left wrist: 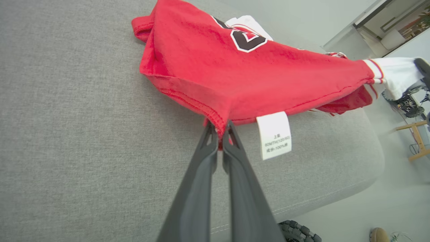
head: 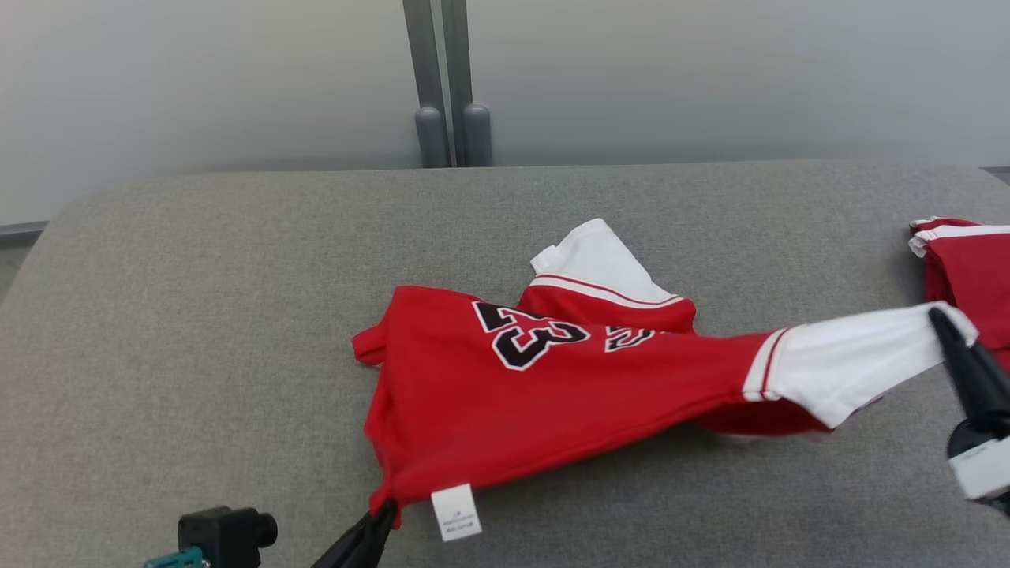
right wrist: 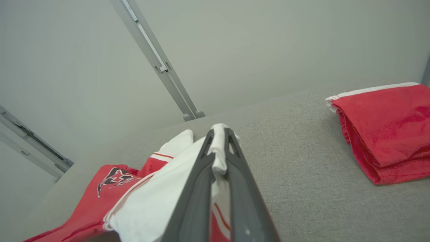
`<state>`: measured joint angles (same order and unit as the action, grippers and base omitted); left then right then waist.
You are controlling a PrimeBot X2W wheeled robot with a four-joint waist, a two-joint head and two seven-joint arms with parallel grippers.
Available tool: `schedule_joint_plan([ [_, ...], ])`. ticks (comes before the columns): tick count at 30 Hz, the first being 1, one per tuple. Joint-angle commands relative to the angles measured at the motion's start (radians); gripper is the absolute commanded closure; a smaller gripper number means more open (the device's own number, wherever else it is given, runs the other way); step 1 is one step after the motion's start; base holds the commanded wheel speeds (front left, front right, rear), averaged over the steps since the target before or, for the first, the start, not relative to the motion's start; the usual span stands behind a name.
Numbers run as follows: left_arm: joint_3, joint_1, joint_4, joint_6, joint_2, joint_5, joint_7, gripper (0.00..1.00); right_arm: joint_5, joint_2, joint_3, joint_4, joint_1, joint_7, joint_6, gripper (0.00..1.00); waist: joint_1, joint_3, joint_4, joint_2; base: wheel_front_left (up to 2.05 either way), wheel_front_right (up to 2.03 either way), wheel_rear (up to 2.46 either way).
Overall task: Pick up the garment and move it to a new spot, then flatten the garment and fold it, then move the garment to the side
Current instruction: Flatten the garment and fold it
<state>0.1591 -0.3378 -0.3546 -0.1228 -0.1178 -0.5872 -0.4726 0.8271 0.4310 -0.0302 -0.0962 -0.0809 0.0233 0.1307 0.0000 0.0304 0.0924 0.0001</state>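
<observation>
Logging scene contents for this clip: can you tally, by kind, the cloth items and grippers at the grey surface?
Loose red jersey: 1
Folded red pile: 1
Grippers: 2, left gripper and right gripper, each shut on the red jersey
Total: 4

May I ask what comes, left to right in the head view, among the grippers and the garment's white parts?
left gripper on garment hem, white care label, loose white sleeve, pinched white sleeve, right gripper

Head camera is looking down from above at the grey cushion (head: 197, 315), wall (head: 197, 79) at twelve o'clock. Left wrist camera is peering in close, low over the cushion; right wrist camera is hugging the sleeve (right wrist: 151, 201). All three are sharing the red shirt (head: 513, 394).
</observation>
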Motion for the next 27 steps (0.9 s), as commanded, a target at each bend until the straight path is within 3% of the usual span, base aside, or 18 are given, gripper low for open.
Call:
schedule_joint_plan([
  [1, 0.007, 0.001, -0.072, -0.004, -0.022, -0.072, -0.035, 1.0, 0.053, 0.003, -0.072, -0.076, -0.014, 0.04, 0.0, 1.0, 0.0, 0.003, -0.006, -0.0001, 0.0, 0.0, 0.0],
  [4, 0.0, 0.054, -0.214, -0.007, -0.061, -0.19, -0.097, 1.0, 0.147, -0.015, -0.21, -0.218, -0.001, 0.138, 0.0, 1.0, 0.0, 0.017, -0.013, -0.0001, 0.0, 0.0, 0.0],
  [8, -0.044, 0.2, -0.346, 0.006, -0.086, -0.327, -0.172, 1.0, 0.232, -0.036, -0.356, -0.347, 0.129, 0.28, 0.0, 1.0, 0.0, 0.062, -0.023, -0.0001, 0.0, 0.0, 0.0],
  [12, -0.097, 0.494, -0.359, 0.076, -0.098, -0.438, -0.264, 1.0, 0.207, -0.037, -0.402, -0.354, 0.406, 0.448, 0.0, 1.0, 0.0, 0.158, -0.036, -0.0001, 0.0, 0.0, 0.0],
  [15, -0.127, 0.781, -0.25, 0.138, -0.117, -0.454, -0.325, 1.0, 0.098, -0.046, -0.385, -0.244, 0.688, 0.563, 0.0, 1.0, 0.0, 0.254, -0.042, -0.0001, 0.0, 0.0, 0.0],
  [19, -0.113, 1.151, -0.004, 0.173, -0.132, -0.38, -0.339, 1.0, -0.113, -0.087, -0.352, -0.032, 1.075, 0.624, 0.0, 1.0, 0.0, 0.4, -0.038, -0.0001, 0.0, 0.0, 0.0],
  [24, -0.094, 1.525, 0.366, 0.164, -0.095, -0.254, -0.198, 1.0, -0.345, -0.201, -0.314, 0.236, 1.44, 0.49, 0.0, 1.0, 0.0, 0.526, -0.046, -0.0001, 0.0, 0.0, 0.0],
  [27, -0.092, 1.661, 0.521, 0.133, -0.086, -0.192, -0.077, 1.0, -0.407, -0.253, -0.31, 0.353, 1.57, 0.368, 0.0, 1.0, 0.0, 0.551, -0.059, -0.0001, 0.0, 0.0, 0.0],
])
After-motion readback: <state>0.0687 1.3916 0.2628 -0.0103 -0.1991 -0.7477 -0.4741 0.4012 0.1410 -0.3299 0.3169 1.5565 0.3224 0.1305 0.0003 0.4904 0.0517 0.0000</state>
